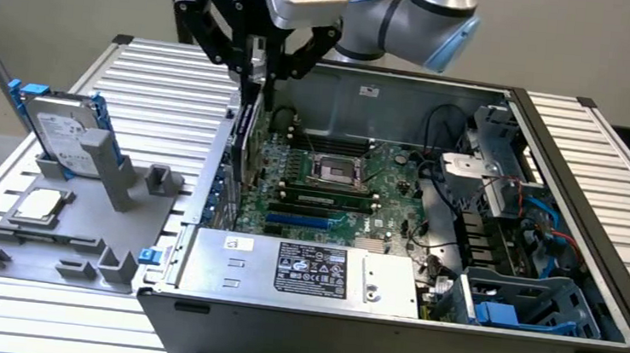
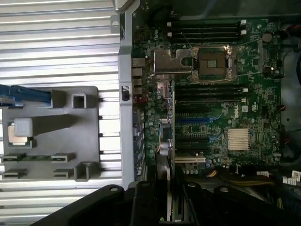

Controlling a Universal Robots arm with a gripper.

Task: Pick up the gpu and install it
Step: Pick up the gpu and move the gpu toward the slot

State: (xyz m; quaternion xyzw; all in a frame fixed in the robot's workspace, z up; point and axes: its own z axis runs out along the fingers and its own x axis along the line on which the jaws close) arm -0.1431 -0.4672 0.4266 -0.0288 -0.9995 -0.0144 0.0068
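**A:** What is the surface, and what stands on it?

**B:** It is a table (image 1: 164, 69) of silver metal slats before a pale wall. The biggest thing on it is an open computer case (image 1: 392, 342), lying so that its inside faces up. Above its far edge is the grey arm (image 1: 421, 15).

**A:** And inside the case?

**B:** A green board (image 1: 382, 191) covers the floor, with an empty socket (image 1: 332, 171) in the middle. A silver power supply (image 1: 296, 269) with a black label sits along the near wall.

**A:** What lies beside the case?

**B:** On the exterior view's left there is a grey tray (image 1: 82, 225). A drive (image 1: 62, 133) with blue rails stands in it at the far end, and a small square chip (image 1: 39, 204) lies nearer.

**A:** Where is the gpu?

**B:** The gpu (image 1: 247, 132) hangs on edge under the gripper (image 1: 259, 67), inside the case, close to the wall on the exterior view's left. In the wrist view the card (image 2: 163, 183) is seen from its thin edge, above the side of the board where the long slots end. I cannot tell whether its lower edge touches a slot.

**A:** How are the fingers?

**B:** The two black fingers (image 2: 143, 205) are clamped on the gpu, one on each face.
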